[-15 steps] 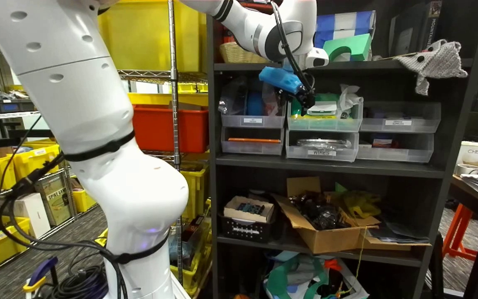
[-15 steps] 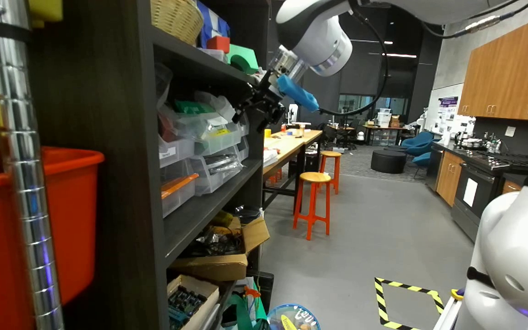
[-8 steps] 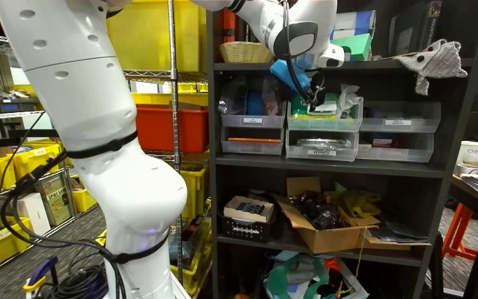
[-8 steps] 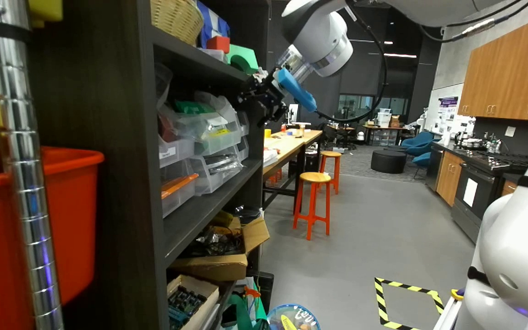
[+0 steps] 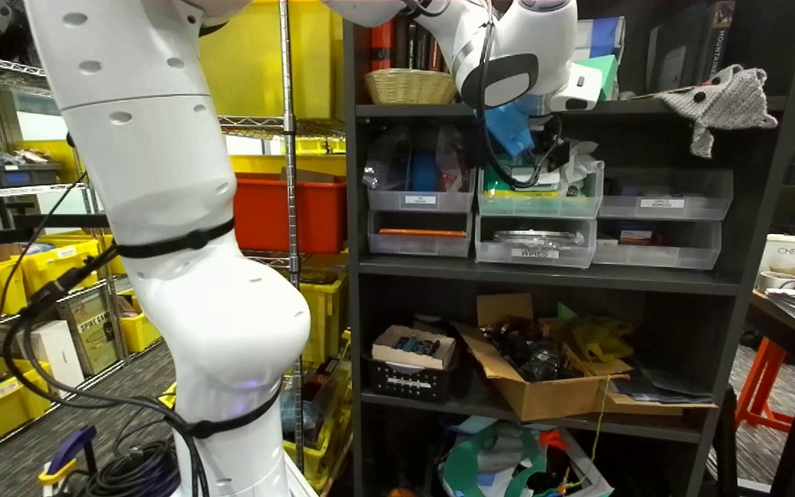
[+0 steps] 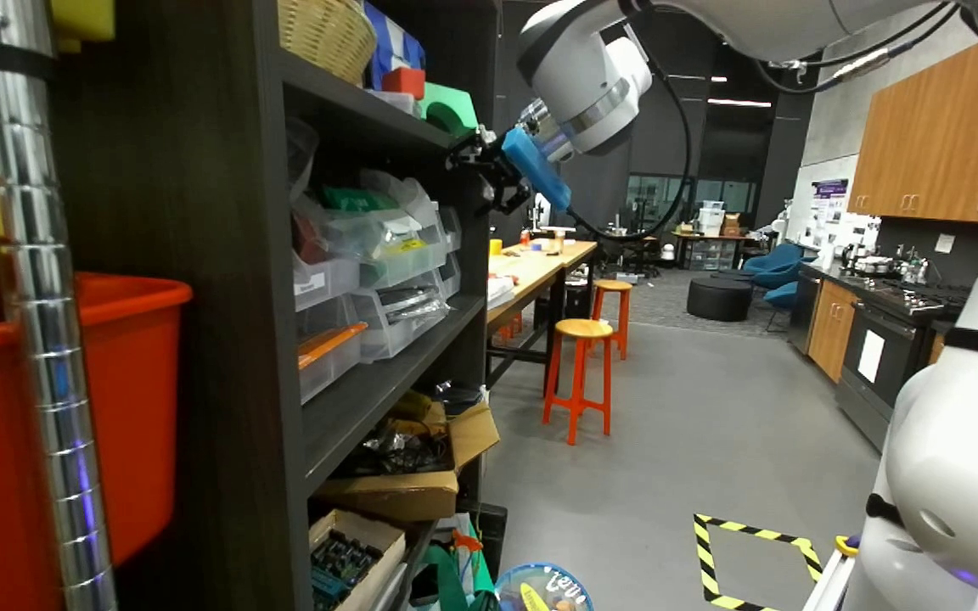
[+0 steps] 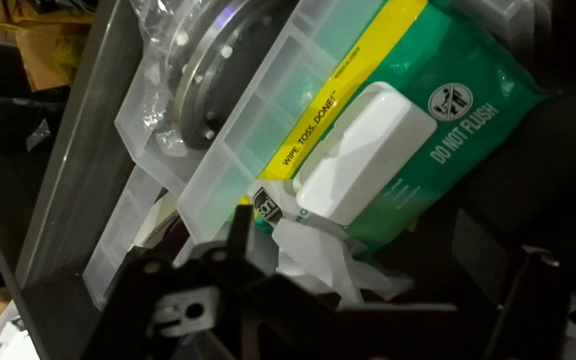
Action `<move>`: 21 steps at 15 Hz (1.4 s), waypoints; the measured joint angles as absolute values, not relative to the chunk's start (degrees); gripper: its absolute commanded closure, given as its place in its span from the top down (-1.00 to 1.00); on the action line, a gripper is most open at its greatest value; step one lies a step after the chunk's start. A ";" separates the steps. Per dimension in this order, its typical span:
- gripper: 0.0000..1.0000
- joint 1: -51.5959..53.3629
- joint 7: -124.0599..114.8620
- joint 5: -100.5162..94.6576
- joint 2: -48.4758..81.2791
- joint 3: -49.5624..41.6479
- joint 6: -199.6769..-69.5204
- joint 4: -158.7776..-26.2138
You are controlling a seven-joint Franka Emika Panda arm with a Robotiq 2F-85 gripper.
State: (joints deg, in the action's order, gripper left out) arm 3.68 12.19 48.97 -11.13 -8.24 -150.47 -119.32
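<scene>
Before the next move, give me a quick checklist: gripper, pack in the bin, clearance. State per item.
1. Gripper open: ok, jaws stand apart.
2. Gripper unloaded: ok, nothing seen held.
3. Green wipes pack visible to the wrist view: ok, it sits in a clear bin.
4. Pack uncovered: not ok, a crumpled white sheet overlaps one end of it in the wrist view.
5. Gripper clear of the upper shelf board: cannot tell, the views don't settle the gap.
</scene>
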 measured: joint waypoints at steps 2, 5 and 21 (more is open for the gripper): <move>1.00 3.95 13.84 51.54 -9.65 -8.28 -151.98 -117.85; 1.00 4.17 16.10 54.51 -7.55 -8.29 -152.82 -115.38; 1.00 3.58 14.24 60.99 -2.55 -9.00 -153.05 -109.85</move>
